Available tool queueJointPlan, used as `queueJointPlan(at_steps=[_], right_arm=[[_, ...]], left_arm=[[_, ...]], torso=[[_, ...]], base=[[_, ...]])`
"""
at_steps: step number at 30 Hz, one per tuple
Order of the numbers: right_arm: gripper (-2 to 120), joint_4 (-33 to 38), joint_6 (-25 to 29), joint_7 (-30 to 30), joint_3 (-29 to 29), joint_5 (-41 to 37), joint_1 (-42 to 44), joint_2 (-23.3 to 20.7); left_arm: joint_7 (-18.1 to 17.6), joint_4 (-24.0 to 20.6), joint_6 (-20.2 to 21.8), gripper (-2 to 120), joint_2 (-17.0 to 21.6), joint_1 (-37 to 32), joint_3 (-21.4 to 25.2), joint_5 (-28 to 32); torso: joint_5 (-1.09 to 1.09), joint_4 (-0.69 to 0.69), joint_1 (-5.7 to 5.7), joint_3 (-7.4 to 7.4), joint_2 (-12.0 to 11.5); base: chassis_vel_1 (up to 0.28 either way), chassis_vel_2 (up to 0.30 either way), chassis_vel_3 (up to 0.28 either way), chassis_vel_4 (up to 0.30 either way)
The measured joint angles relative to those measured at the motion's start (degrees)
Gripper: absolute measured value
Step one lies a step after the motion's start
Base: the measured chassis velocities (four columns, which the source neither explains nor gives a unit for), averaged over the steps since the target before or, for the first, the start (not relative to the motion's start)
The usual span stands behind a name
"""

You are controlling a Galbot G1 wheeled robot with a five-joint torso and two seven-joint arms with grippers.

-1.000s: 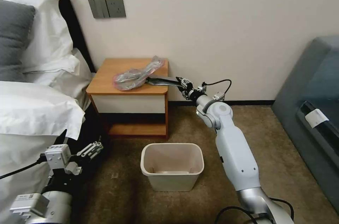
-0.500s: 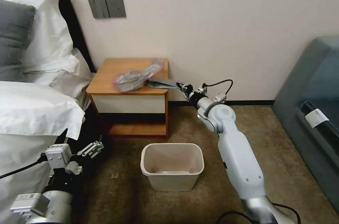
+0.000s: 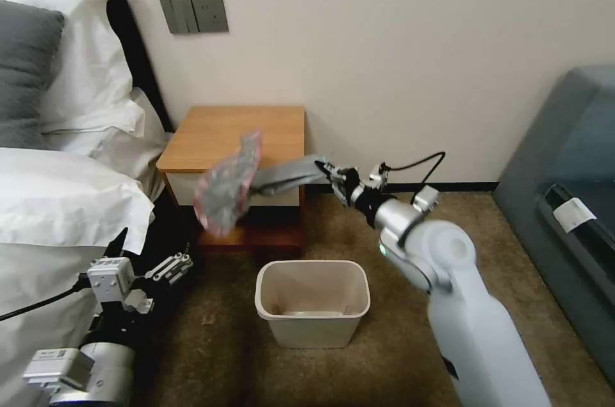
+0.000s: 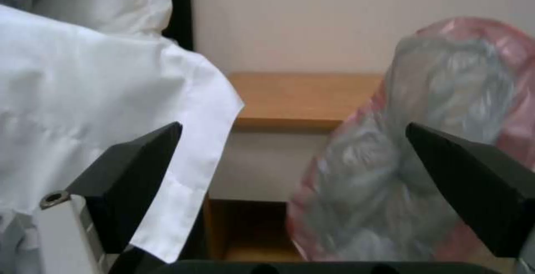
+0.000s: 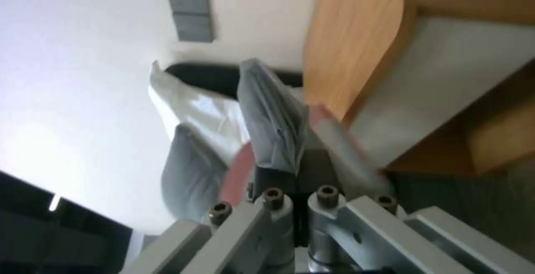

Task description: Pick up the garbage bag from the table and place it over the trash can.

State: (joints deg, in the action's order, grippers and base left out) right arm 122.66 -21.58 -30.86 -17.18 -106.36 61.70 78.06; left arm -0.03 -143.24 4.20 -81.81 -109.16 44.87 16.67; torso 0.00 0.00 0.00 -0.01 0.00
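The grey, pink-edged garbage bag (image 3: 230, 186) hangs in the air in front of the table (image 3: 221, 138), off its top, stretched out from my right gripper (image 3: 325, 170), which is shut on its grey end. In the right wrist view the shut gripper (image 5: 295, 161) pinches the bag (image 5: 273, 119). The cream trash can (image 3: 312, 302) stands on the carpet below and slightly right of the hanging bag. My left gripper (image 3: 176, 266) stays low at the left beside the bed, open (image 4: 292, 157), with the bag (image 4: 412, 157) farther off between its fingers' line of sight.
A bed with white sheets (image 3: 57, 202) and pillows (image 3: 70, 54) flanks the table on the left. A dark grey sofa (image 3: 570, 202) stands at the right. Wall switches (image 3: 194, 14) sit above the table. Open carpet lies around the trash can.
My right gripper has pulled back and up to the right, dragging the bag off the tabletop; it now dangles in front of the drawer. The left arm has barely moved.
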Motion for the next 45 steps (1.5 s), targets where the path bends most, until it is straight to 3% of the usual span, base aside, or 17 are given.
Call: queueJointPlan(at_steps=[6, 10, 20, 25, 32, 35, 45], right_arm=[[0, 9.4, -0.1, -3.5, 2.2, -0.8, 7.2, -0.5], [0, 11.7, 1.0, -5.5, 4.9, -0.7, 7.7, -0.1], [0, 13.5, 4.4, -10.0, 10.1, 0.3, 6.5, 0.9], [0, 10.8, 5.2, -10.6, 11.4, 3.9, 7.7, 1.7], [0, 8.9, 1.9, -7.9, 8.7, 7.7, 11.5, -0.9], [0, 8.5, -0.3, -3.7, 5.5, 10.6, 14.9, -5.1], [0, 5.9, -0.2, 1.9, 2.4, 17.7, 19.5, -9.1]], left_arm=[[-0.1, 0.0, 0.0, 100, 0.6, 0.3, 0.1, 0.0], [-0.1, 0.0, 0.0, 100, 0.9, 0.8, -0.1, 0.1], [-0.1, 0.0, 0.3, 100, 2.0, 1.6, 0.2, 1.2], [-0.4, 0.0, 0.5, 100, 2.7, 2.0, 0.6, 2.0], [-0.6, 0.0, 0.7, 100, 3.1, 2.1, 0.9, 2.5], [-0.7, 0.0, 0.8, 100, 3.2, 2.2, 0.9, 2.7], [-0.8, 0.0, 0.6, 100, 3.3, 2.7, 0.4, 2.7]], torso=[[-0.01, 0.0, 0.0, 0.0, 0.0], [-0.01, 0.0, 0.0, 0.0, 0.0], [-0.01, 0.0, 0.0, 0.0, 0.0], [-0.01, 0.0, 0.0, 0.01, 0.0], [0.0, 0.0, 0.0, 0.01, 0.0], [0.0, -0.01, 0.0, 0.0, 0.0], [0.0, 0.0, 0.0, 0.01, 0.0]], base=[[0.0, 0.0, 0.0, 0.0], [0.0, 0.0, 0.0, 0.0], [0.0, 0.0, 0.0, 0.0], [0.0, 0.0, 0.0, 0.0], [0.0, 0.0, 0.0, 0.0], [0.0, 0.0, 0.0, 0.0], [0.0, 0.0, 0.0, 0.0]])
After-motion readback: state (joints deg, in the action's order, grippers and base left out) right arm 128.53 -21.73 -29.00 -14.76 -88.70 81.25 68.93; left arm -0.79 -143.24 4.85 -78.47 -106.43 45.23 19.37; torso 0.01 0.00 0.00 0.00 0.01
